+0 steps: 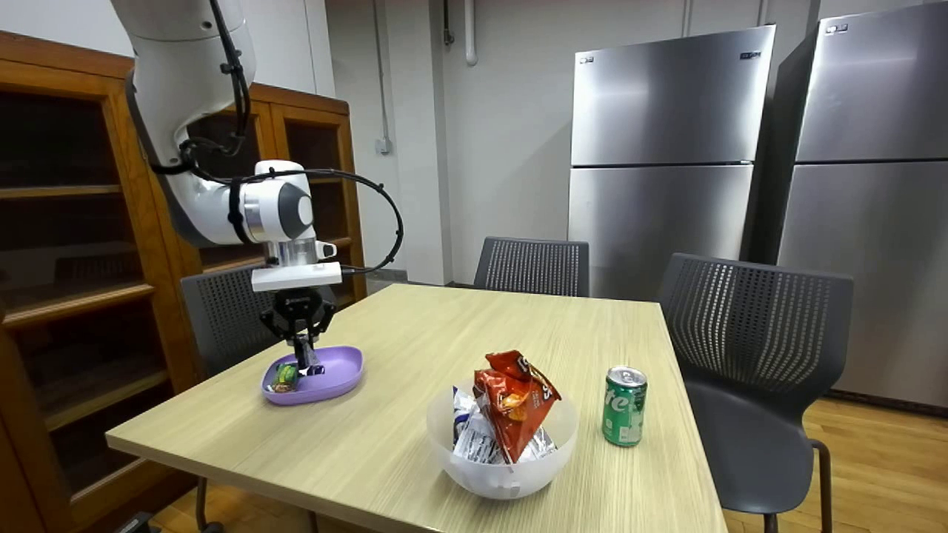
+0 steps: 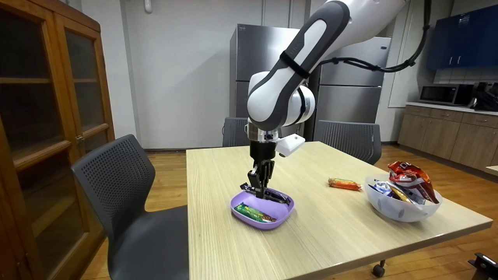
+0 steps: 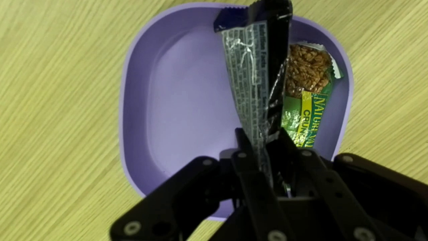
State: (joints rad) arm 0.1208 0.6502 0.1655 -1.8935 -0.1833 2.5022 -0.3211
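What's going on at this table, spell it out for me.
A robot arm has a dark-wrapped snack bar pinched between its fingers, low over a purple tray; whether the bar touches the tray is hard to tell. A green-wrapped bar lies in the tray. Elsewhere on the table stand a frosted bowl holding a red bag and other packets, and a green can, while an orange-wrapped bar lies near the bowl.

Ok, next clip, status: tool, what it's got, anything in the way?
Tool shut on dark-wrapped bar. Held over purple tray; whether touching, can't tell. Green granola bar lies in tray beside it, the only likely obstruction nearby.
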